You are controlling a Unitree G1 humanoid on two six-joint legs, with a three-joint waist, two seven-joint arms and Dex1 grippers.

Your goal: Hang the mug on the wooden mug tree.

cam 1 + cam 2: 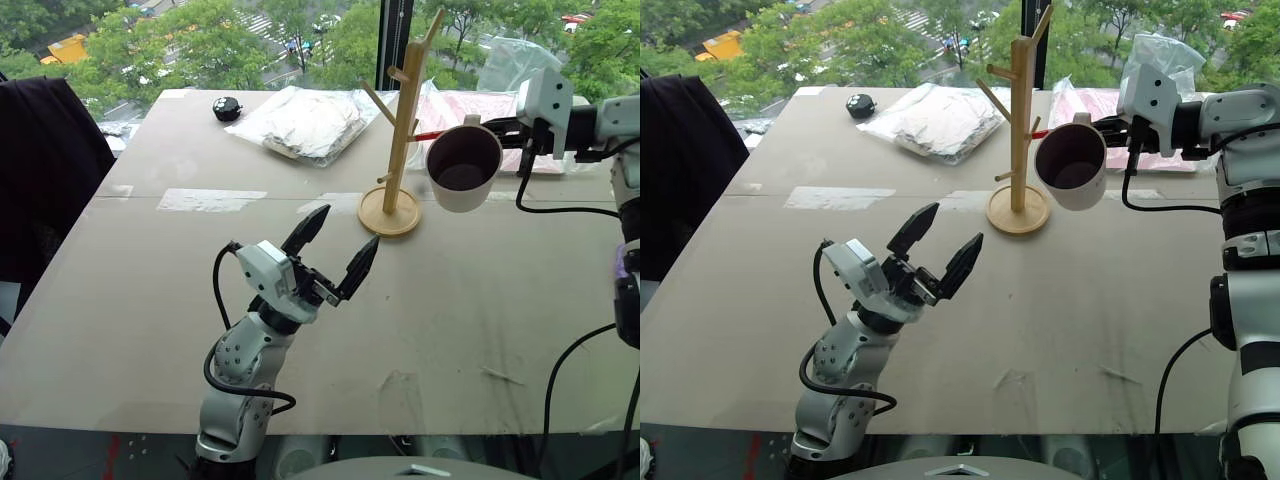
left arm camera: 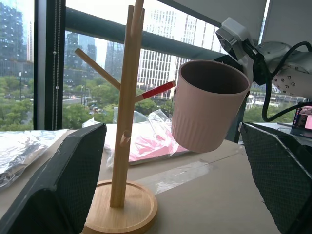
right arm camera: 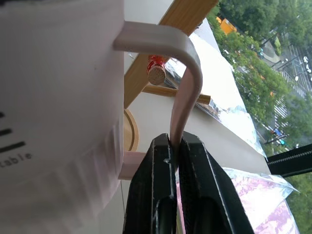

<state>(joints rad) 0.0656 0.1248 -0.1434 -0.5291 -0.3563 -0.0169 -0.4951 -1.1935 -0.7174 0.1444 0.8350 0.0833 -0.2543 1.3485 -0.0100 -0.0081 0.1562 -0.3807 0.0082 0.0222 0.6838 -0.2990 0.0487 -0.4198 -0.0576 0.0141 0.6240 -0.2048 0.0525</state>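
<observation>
Left gripper (image 1: 340, 252): fingers spread wide, holding nothing, raised above the table (image 1: 150, 300), pointing toward the wooden mug tree (image 1: 400, 150). Right gripper (image 3: 176, 146): clamped on the mug (image 1: 463, 167) by its handle (image 3: 183, 78), arm outstretched, mug airborne just beside the red-tipped peg (image 2: 157, 90). Lettering on mug partly visible, reading "table".

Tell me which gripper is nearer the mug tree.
Right. The right gripper holds the mug by its handle beside the mug tree; the left gripper hovers open, short of its base.
</observation>
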